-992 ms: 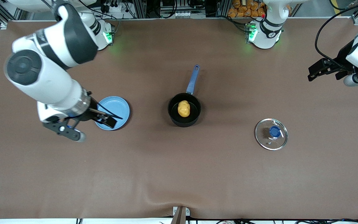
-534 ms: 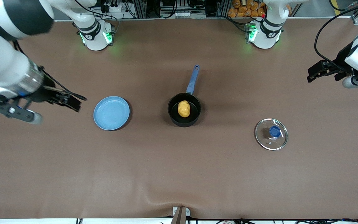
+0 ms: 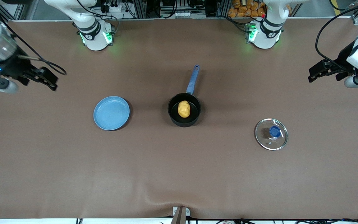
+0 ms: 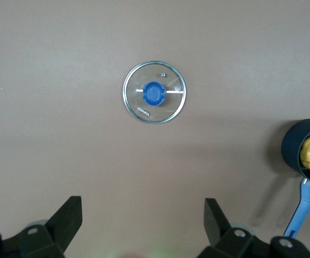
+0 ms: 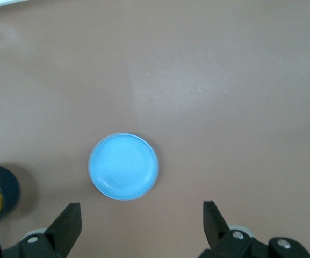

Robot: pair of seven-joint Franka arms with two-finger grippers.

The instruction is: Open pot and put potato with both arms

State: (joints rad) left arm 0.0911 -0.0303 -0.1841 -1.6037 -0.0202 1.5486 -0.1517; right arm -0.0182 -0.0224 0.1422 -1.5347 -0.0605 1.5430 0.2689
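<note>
On the bench, nearest the front camera:
Lid (image 3: 271, 134): lies flat on the bench (image 3: 179, 174) toward the left arm's end, blue knob up, well apart from the pot; the left wrist view shows it too (image 4: 155, 92).
Plate (image 3: 111, 112): blue, bare, toward the right arm's end, a little farther from the camera than the lid.
Pot (image 3: 184, 109): mid-bench, uncovered, its blue handle pointing toward the arms' bases.
Potato (image 3: 184, 108): inside the pot, lying on its bottom.
Right pincer (image 3: 47, 79): up in the air over bare bench at the right arm's end, released, fingers spread wide in its wrist view, grasping nothing.
Left pincer (image 3: 320, 70): over bare bench at the left arm's end, fingers likewise apart and, as far as the front view lets me judge, grasping nothing.
</note>
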